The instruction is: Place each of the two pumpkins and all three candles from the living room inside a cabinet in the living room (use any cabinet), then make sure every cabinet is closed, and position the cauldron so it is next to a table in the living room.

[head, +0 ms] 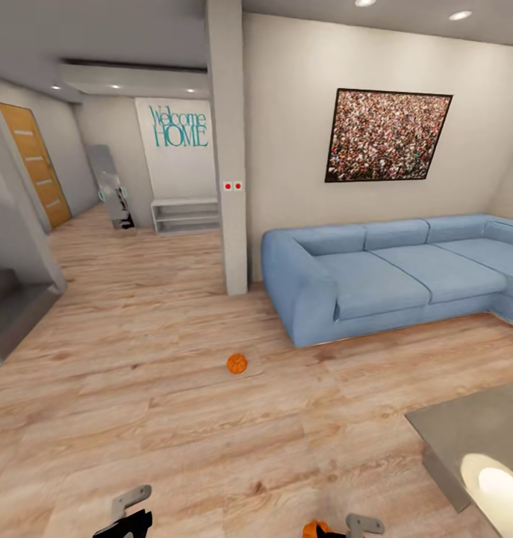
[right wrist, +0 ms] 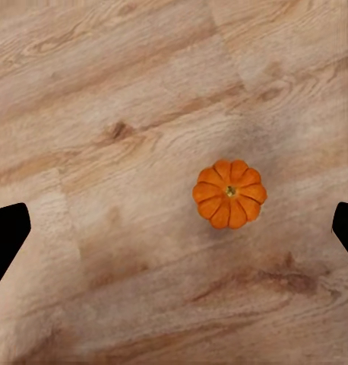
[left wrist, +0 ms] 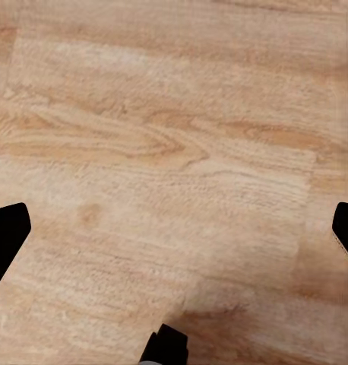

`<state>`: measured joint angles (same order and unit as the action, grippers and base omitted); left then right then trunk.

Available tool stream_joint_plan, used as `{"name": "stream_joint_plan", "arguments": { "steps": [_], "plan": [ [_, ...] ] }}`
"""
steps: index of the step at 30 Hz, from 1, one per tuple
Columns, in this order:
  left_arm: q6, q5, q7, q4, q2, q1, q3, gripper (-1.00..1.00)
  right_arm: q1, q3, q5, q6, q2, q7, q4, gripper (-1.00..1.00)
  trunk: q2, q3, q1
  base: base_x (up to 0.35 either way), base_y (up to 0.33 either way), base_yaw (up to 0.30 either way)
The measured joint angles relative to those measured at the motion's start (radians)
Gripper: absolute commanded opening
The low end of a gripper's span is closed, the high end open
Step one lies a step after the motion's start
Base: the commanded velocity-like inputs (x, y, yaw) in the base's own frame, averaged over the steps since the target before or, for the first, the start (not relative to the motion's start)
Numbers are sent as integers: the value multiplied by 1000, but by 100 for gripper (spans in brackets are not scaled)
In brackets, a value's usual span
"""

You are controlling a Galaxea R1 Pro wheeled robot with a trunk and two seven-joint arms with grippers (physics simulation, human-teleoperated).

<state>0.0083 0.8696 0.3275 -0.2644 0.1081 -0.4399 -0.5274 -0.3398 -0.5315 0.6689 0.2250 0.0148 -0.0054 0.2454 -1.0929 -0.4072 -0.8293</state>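
Observation:
One orange ribbed pumpkin (head: 237, 363) lies on the wood floor ahead of me, left of the sofa's near arm. A second pumpkin (right wrist: 229, 193) sits on the floor straight below my right gripper (right wrist: 174, 232), whose fingers stand wide apart above it and do not touch it. In the head view this pumpkin (head: 312, 529) peeks out at the bottom edge beside the right gripper (head: 355, 524). My left gripper (left wrist: 174, 228) hangs open over bare floor and appears low in the head view (head: 126, 514). The candles, the cabinet and the cauldron are out of view.
A blue corner sofa (head: 390, 269) fills the right side against the wall. A grey low table (head: 465, 430) juts in at the lower right. A square pillar (head: 230, 149) stands mid-room, with a hallway, white shelf (head: 185, 215) and wooden door (head: 36, 164) behind.

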Motion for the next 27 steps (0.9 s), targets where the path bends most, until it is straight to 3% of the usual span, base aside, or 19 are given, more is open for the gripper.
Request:
{"name": "stream_joint_plan", "arguments": {
  "steps": [10,27],
  "plan": [
    [0,0,0,0,0,0,0,100,0,0,0,1,0,0,0,100,0,1,0,97,84,-97],
    [0,0,0,0,0,0,-1,100,0,0,0,1,0,0,0,100,0,4,0,196,76,-93]
  ]
}}
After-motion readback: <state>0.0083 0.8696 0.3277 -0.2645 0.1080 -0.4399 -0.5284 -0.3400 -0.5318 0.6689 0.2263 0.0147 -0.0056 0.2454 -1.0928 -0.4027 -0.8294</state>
